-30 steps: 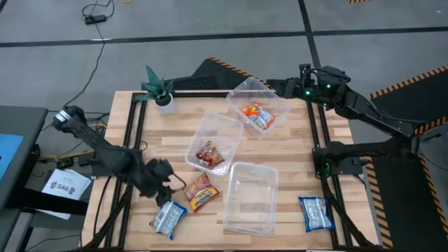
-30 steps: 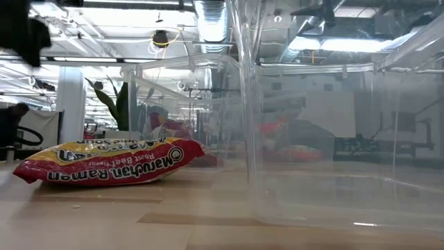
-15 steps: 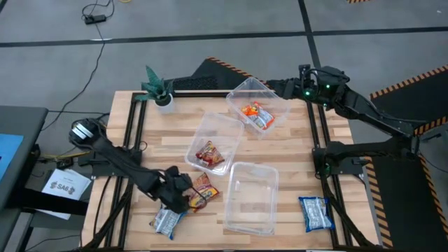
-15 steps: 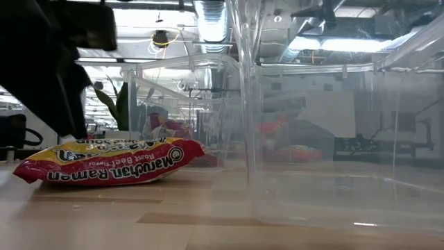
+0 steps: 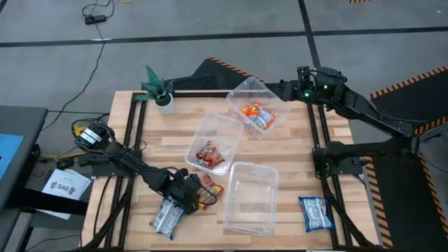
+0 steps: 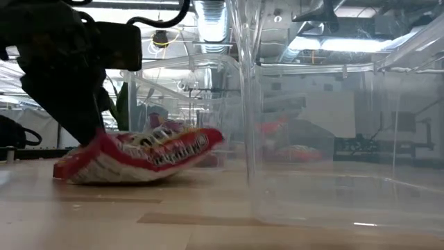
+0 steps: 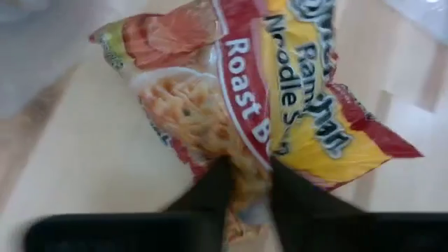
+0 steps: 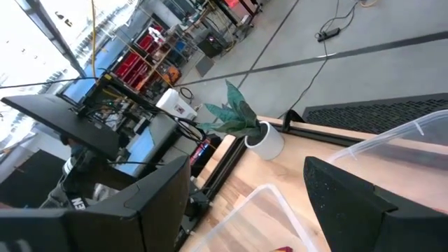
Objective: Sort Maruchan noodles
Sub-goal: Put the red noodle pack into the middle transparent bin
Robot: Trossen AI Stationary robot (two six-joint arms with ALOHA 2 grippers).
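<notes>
A dark red-and-yellow noodle packet lies left of an empty clear tub; it also shows in the low view and the left wrist view. My left gripper is shut on its left end. A second red-and-yellow packet lies in the middle tub, and orange-and-white packets lie in the far tub. One blue-and-white packet lies at the near left, another at the near right. My right gripper is open and empty beside the far tub. My left gripper pinches the red-and-yellow packet's left end between its two fingers. The fingers come slanting down from the table's left. The held end is low and crumpled, while the right end of the packet tips up off the table.
Three clear tubs stand in a diagonal row from the far right to the near middle. A small potted plant stands at the far left corner. Bare wood shows at the table's left and between the tubs and the right edge.
My left gripper has gone toward the table's right and near edges, down onto the red-and-yellow packet, and taken hold of its left end. The packet, flat before, has bunched up, its held end low and its right end raised off the table.
</notes>
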